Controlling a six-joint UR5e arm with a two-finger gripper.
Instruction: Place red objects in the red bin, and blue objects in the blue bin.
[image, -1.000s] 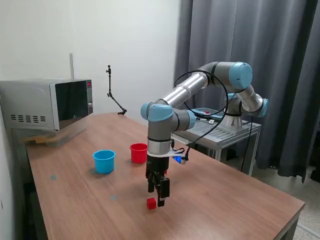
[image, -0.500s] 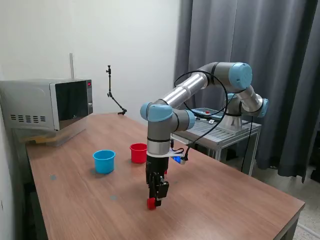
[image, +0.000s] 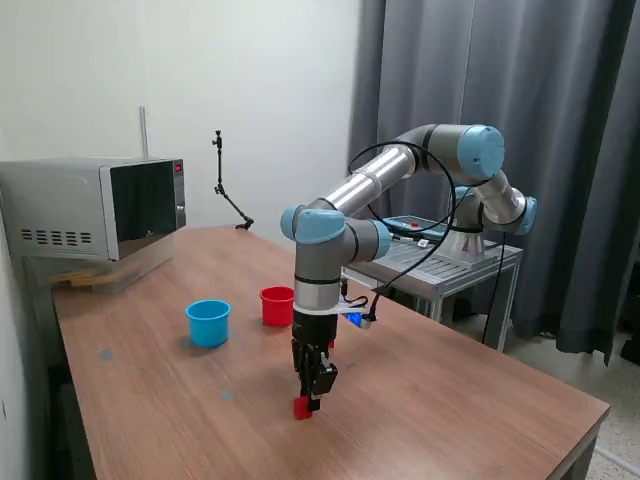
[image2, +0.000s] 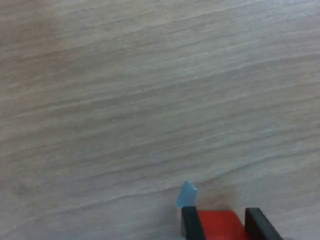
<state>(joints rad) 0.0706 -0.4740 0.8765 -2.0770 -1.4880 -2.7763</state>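
At the near part of the wooden table (image: 450, 390), my gripper (image: 309, 398) points straight down with its tips at the tabletop, and part of the red cube (image: 301, 408) is hidden behind them in the exterior view; a good part of it shows beside the tips. On the wrist view the cube (image2: 222, 225) is cut off at the frame edge, so I see just 1 face of it, sitting between the 2 black fingers (image2: 190, 223), which stand narrow, right against its sides. I cannot tell from either view whether the cube is resting on the table or slightly lifted. A small pale blue fleck (image2: 187, 194) lies on the wood just beside one finger; I cannot make out what it is.

I can find no blue cubes in either view. The red cup (image: 277, 305) stands farther back on the table, partly covered by the arm's wrist section, and the light blue cup (image: 208, 322) sits near it toward the exterior view's left. A microwave (image: 95, 207) occupies the far corner on that same side.
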